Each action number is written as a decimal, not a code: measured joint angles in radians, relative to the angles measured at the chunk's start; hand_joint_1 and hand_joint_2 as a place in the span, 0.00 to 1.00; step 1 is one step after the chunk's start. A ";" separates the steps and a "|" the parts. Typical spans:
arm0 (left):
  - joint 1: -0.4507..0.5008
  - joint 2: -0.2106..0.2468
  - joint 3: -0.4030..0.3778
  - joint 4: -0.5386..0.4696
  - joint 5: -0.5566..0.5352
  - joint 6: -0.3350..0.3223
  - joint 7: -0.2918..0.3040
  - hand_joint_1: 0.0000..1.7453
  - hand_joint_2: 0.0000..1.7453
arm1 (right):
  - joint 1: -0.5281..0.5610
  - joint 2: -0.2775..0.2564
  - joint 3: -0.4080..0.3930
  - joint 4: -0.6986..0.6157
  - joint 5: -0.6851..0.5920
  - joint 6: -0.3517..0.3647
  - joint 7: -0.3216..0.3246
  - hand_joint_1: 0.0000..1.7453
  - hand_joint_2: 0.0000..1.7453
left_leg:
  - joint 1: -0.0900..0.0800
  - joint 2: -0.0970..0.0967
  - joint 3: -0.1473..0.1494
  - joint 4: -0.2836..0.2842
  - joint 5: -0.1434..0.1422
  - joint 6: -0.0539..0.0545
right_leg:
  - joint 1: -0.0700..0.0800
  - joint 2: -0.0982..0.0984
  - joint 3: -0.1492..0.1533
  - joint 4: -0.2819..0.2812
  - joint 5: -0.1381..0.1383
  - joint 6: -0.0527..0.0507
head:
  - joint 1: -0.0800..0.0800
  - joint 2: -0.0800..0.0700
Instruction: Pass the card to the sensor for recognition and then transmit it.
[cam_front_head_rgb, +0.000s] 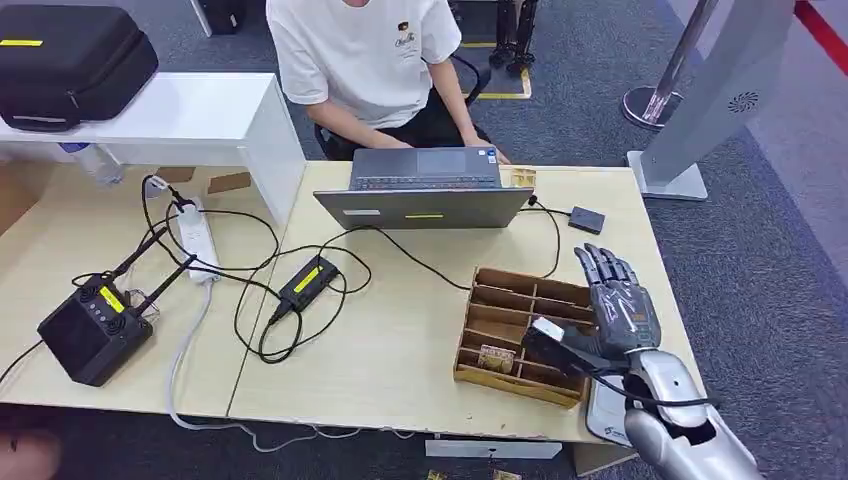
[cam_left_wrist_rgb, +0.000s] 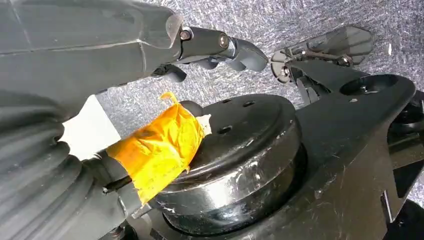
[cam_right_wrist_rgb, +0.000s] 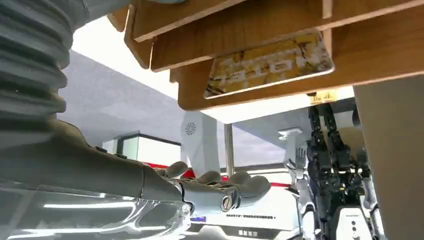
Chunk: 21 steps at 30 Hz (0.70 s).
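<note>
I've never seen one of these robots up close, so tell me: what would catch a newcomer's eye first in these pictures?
Probably the robot's right hand, silver and dark, with its fingers spread over the right end of a wooden divided tray near the table's front edge. A yellow card lies in one of the tray's front compartments. Behind the tray, a person in a white shirt sits at an open laptop on the far side of the table.
</note>
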 joint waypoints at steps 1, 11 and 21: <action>-0.001 0.000 -0.001 0.000 0.000 0.000 0.000 0.00 1.00 | 0.001 0.001 0.000 -0.003 0.000 0.000 -0.001 0.00 1.00 | 0.000 0.000 0.000 0.000 0.000 0.000 | 0.000 0.000 0.000 0.000 0.000 0.000 | 0.000 0.000; -0.002 0.000 -0.008 0.000 0.001 0.000 0.000 0.00 1.00 | 0.005 0.004 -0.009 -0.014 0.000 -0.003 -0.003 0.00 1.00 | 0.000 0.000 0.000 0.000 0.000 0.000 | 0.000 0.000 0.000 0.000 0.000 0.000 | 0.000 0.000; -0.002 0.000 -0.008 0.002 0.005 0.000 0.000 0.00 1.00 | 0.010 0.005 -0.016 -0.019 0.000 -0.006 -0.004 0.00 1.00 | 0.000 0.000 0.000 0.000 0.000 0.000 | 0.000 0.000 0.000 0.000 0.000 0.000 | 0.000 0.000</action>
